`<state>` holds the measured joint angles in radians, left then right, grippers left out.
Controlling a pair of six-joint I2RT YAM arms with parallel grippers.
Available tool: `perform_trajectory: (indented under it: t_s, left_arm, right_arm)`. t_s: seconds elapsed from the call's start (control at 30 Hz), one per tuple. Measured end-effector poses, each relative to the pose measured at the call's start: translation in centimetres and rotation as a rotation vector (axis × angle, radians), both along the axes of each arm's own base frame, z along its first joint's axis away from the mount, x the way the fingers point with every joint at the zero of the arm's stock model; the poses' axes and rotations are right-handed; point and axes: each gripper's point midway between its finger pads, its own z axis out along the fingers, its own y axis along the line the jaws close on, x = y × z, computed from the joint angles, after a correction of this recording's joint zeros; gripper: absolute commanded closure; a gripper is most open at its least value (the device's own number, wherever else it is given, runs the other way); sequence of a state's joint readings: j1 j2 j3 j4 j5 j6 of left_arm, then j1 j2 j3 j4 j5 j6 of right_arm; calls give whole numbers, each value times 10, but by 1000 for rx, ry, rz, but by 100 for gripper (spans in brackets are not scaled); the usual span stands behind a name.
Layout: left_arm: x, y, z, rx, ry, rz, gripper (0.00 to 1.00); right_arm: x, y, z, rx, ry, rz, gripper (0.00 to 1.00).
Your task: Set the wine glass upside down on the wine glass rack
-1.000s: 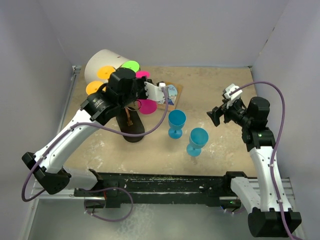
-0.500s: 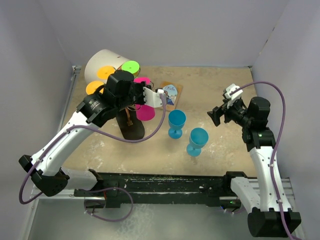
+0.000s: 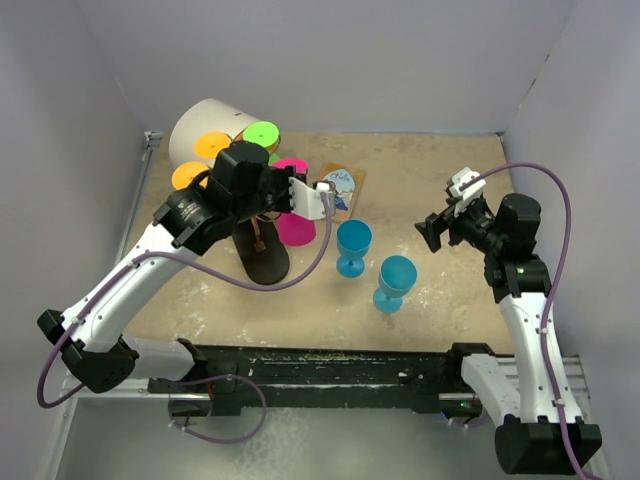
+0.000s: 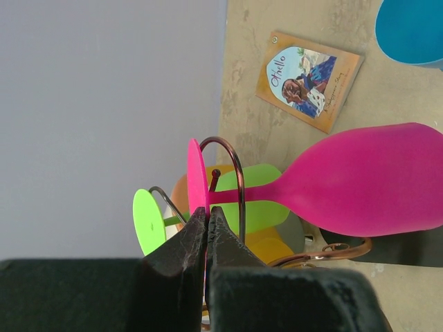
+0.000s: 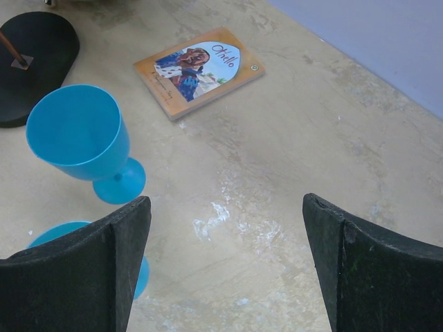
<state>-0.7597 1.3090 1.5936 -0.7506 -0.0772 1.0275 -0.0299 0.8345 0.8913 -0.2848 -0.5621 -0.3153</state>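
A: Your left arm reaches over the wine glass rack (image 3: pixel 265 262), left gripper (image 4: pixel 206 220) clenched on the foot of the pink wine glass (image 4: pixel 374 180), stem beside a wire loop (image 4: pixel 239 176).
B: Since a second ago its bowl shifted nearer you. Meanwhile your right gripper (image 5: pixel 225 207) hangs released. Rack carries green glass (image 3: pixel 262 131), orange glasses (image 3: pixel 212 145)

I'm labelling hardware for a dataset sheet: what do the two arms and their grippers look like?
The left arm and right arm have white link shells, black joints and black bases. A purple cable loops along each. The left gripper and right gripper have blocky black fingers; a small white camera module sits on each wrist.
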Motion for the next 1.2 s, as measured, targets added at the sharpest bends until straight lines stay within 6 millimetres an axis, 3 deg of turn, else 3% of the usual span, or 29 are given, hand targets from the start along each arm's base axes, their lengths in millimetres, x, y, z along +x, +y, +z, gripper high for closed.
perform_trajectory:
  t_s: [1.2]
  left_arm:
    - [14,-21,7,-51,-41,10,100]
  right_arm:
    - [0,-3,-2,-3,-3,-10,7]
